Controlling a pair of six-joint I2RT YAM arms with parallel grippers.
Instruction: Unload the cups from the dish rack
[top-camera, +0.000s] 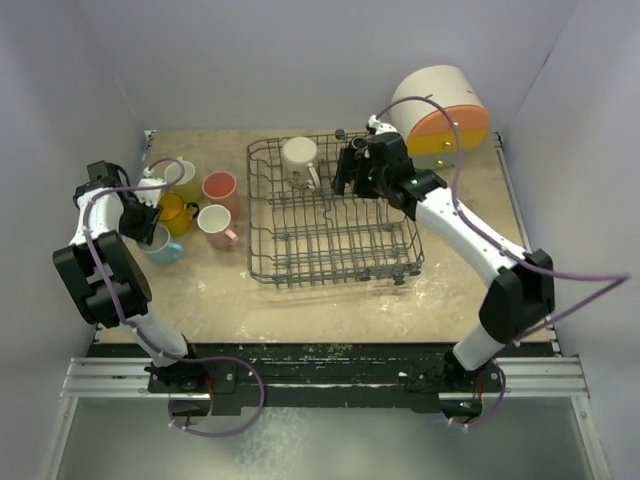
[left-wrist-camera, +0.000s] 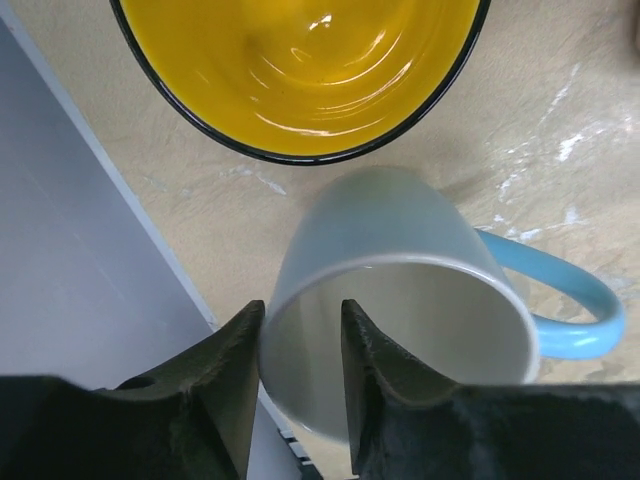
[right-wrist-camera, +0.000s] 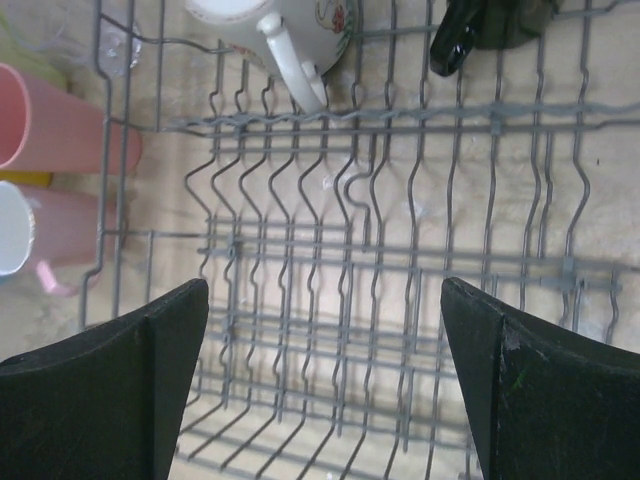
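Observation:
The dish rack (top-camera: 262, 215) stands mid-table. A cream floral cup (top-camera: 299, 160) sits in its far left corner, and the right wrist view shows that cup (right-wrist-camera: 280, 20) with a black cup (right-wrist-camera: 480, 25) to its right. My right gripper (top-camera: 350, 178) hovers wide open over the rack's wires (right-wrist-camera: 330, 200), holding nothing. On the table at the left, my left gripper (left-wrist-camera: 300, 305) straddles the rim of the upright light blue cup (left-wrist-camera: 400, 260). One finger is outside and one inside, with a gap showing at the inner finger. In the top view, that cup (top-camera: 170, 248) lies under my left gripper (top-camera: 150, 225).
Left of the rack stand an orange-yellow cup (top-camera: 175, 212), a salmon cup (top-camera: 219, 187), a pink cup (top-camera: 216, 222) and a yellow-green cup (top-camera: 186, 175). The left wall (left-wrist-camera: 80, 280) is close beside the blue cup. A round white container with orange and yellow drawers (top-camera: 440, 110) stands at the back right.

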